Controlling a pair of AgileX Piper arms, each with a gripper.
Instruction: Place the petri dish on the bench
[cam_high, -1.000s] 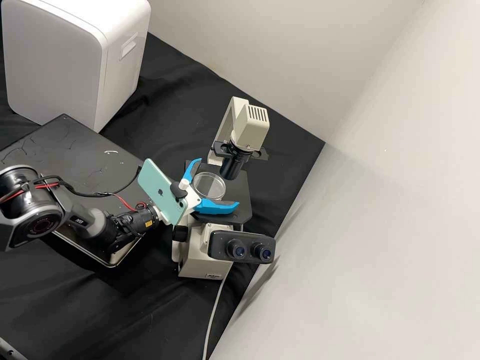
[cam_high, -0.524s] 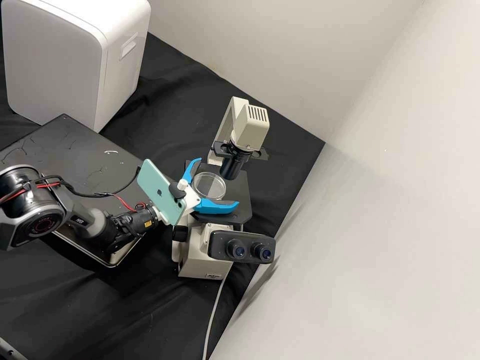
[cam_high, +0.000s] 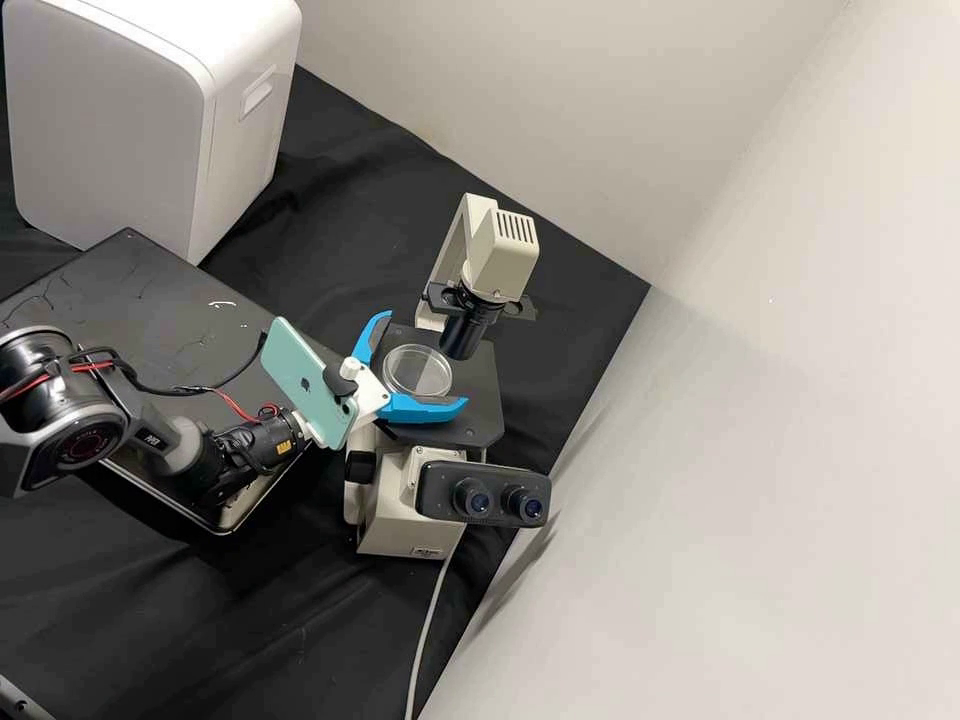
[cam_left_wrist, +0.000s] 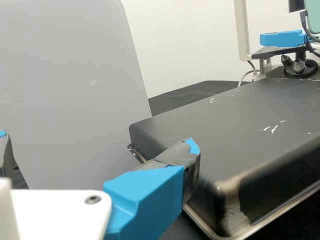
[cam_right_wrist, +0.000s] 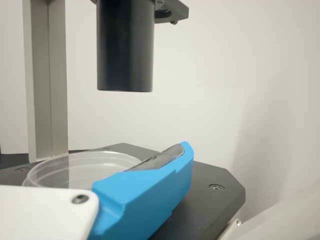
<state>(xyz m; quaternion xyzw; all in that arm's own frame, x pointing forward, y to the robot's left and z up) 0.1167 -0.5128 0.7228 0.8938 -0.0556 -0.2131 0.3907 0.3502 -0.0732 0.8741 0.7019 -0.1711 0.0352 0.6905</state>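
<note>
Since earlier, right gripper (cam_high: 424, 360) has drawn back slightly toward stage (cam_high: 482, 385) edge. We find it spread wide astride petri dish (cam_high: 415, 372), gripping nothing. Dish sits mid-stage. Risk, we judge: off-centre closing skids dish off.

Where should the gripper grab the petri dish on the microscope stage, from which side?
Take the petri dish by its low side wall, across its width. Come in level over the stage like the right gripper, fingers straddling it: the lens tube overhangs, likely blocking a descent.

Clear petri dish (cam_high: 418, 367) flat on microscope stage (cam_high: 479, 386)
</note>
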